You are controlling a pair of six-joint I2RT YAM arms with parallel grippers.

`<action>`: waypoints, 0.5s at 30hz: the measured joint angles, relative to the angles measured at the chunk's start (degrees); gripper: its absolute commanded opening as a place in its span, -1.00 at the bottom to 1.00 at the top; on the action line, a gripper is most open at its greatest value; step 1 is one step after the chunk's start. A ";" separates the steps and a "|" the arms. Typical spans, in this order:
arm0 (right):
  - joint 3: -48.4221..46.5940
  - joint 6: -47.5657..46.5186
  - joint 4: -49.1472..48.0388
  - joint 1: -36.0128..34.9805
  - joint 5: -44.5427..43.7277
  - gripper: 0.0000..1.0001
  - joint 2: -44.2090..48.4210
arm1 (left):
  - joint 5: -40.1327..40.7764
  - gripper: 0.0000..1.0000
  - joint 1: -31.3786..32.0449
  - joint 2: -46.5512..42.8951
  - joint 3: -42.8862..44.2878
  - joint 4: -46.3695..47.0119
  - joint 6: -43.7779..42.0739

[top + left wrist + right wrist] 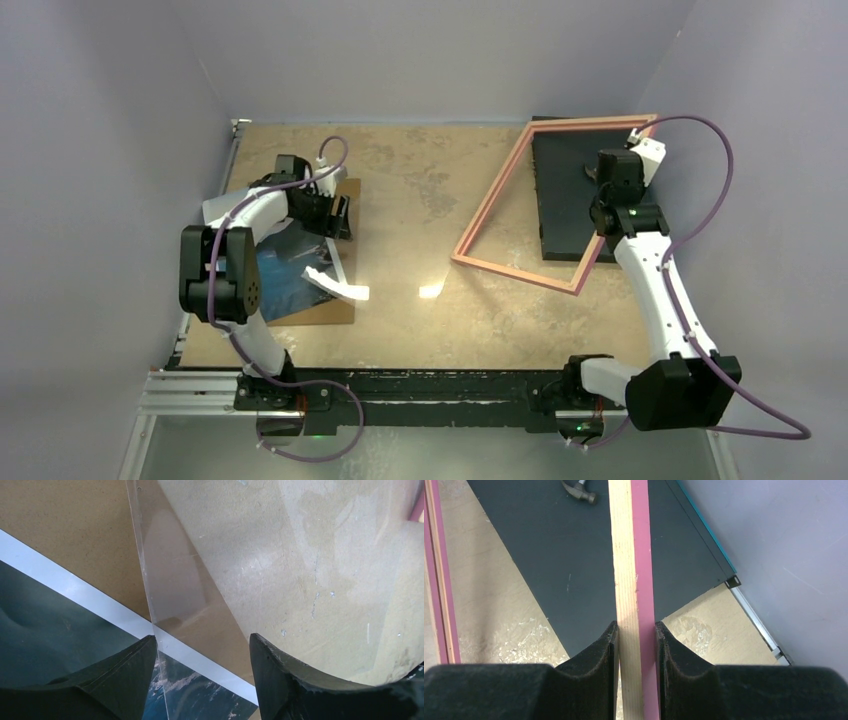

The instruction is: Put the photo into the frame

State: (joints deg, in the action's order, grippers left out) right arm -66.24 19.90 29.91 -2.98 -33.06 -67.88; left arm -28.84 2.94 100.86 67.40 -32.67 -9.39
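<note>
Photo (285, 278): laid flat on the brown backing board (335, 308) by the tabletop's (420, 170) left edge, not yet brought to the frame.
Left claw (202, 645): held over the photo's far side with jaws apart. The edge of a clear sheet (175, 580) is seen between them, ungripped, and is likely to be cleared off the print.
Right claw (636, 630): clamped on the rim of the frame (634, 555), which is tilted up near the right edge, probably for loading.
Black mat (565, 200): laid at the far right corner, with a hammer (581, 491) on it.
Writing: none that can be read.
</note>
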 measured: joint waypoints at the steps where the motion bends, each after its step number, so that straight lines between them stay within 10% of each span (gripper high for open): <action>1: 0.09 0.00 -0.02 -0.04 -0.04 -1.00 0.00 | -0.42 0.27 -0.33 -0.07 0.00 -0.09 0.02; 15: 2.73 0.07 -0.59 -0.92 0.85 -1.00 -1.42 | -11.34 0.03 -6.51 -2.19 -0.02 -1.46 1.36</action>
State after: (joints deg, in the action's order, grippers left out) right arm -63.51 19.97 29.32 -3.90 -32.21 -69.30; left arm -40.18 -3.57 98.67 67.37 -34.13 -8.03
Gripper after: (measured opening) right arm 0.289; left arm 0.552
